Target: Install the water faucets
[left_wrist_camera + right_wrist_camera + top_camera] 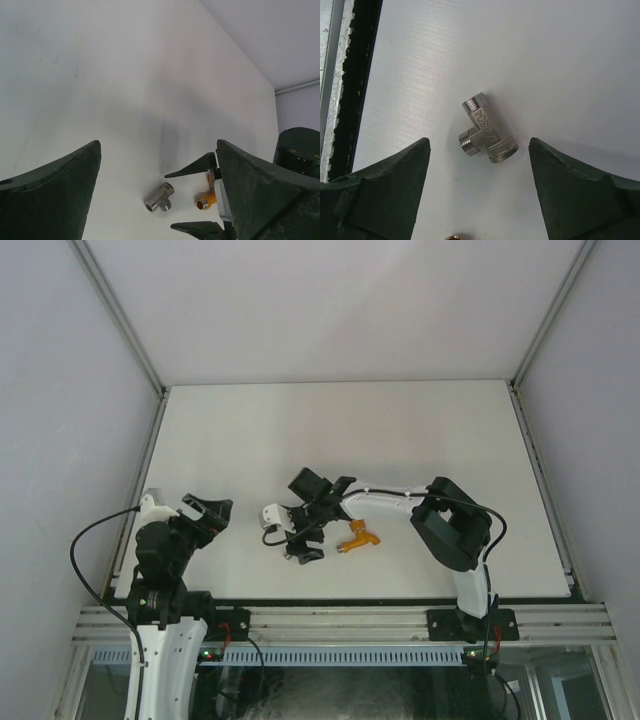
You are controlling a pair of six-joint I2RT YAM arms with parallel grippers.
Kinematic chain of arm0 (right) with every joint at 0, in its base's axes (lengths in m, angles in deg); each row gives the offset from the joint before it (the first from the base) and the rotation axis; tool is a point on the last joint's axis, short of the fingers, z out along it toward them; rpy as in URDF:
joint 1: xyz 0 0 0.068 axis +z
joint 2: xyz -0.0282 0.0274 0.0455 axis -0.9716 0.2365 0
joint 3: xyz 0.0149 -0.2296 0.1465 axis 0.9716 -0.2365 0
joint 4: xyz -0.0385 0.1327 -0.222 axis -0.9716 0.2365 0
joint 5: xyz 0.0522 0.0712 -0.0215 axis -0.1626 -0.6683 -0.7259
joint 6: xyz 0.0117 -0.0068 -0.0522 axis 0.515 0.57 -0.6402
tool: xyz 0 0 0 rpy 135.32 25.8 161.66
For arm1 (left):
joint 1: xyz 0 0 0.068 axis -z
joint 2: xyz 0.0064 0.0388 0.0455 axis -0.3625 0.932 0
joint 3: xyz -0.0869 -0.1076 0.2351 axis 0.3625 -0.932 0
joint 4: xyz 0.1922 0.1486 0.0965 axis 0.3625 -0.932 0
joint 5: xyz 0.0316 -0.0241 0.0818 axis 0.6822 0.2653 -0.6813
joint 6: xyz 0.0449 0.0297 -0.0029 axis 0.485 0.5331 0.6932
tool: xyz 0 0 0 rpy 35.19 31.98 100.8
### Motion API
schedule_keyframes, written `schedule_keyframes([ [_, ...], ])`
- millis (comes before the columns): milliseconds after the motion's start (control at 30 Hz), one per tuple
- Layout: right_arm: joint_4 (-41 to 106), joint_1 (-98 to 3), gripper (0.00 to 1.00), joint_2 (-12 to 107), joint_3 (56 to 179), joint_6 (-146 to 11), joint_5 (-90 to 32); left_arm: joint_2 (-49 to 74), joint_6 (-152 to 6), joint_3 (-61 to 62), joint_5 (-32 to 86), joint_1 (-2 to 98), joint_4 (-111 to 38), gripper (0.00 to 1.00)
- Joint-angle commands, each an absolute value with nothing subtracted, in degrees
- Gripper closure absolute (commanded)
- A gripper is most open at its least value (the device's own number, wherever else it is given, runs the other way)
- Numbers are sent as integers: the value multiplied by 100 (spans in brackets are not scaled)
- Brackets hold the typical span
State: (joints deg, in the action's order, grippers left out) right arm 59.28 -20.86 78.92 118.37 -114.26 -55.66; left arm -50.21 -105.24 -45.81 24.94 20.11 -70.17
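Note:
The orange-yellow faucet [358, 537] lies on the white table [400, 430], just right of my right gripper [303, 544]. Its threaded end shows in the left wrist view [205, 202] and as a sliver at the bottom edge of the right wrist view [452, 237]. My right gripper [476, 144] is open and empty, its jaws on either side of the grey metal tee fitting [486, 136] without touching it. My left gripper [210, 512] is open and empty at the near left, pointed towards the fitting [160, 197]; it [157, 147] is well short of it.
The table's near edge, a black strip and a metal rail [335, 75], runs close in front of the fitting. Grey walls enclose the table at the back and both sides. My right arm's elbow [450, 525] stands at the near right.

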Motion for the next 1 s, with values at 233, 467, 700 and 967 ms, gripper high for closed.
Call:
schedule_keyframes([
  [233,5513,-1971,32,8156,12038,-11414,-5543,-4984,-10533,-4365,2543,1960,-6956,0],
  [467,4723,-1834,40,7773,11094,-10700,-5120,-4996,-10446,-4381,2438,1965,-7020,0],
  [700,3643,-1653,36,7339,10280,-10374,-4767,-4887,-10466,-4479,2548,1965,-6906,0],
  [967,3335,-1589,50,7318,10183,-10172,-4618,-4917,-10455,-4507,2498,1961,-6943,0],
])
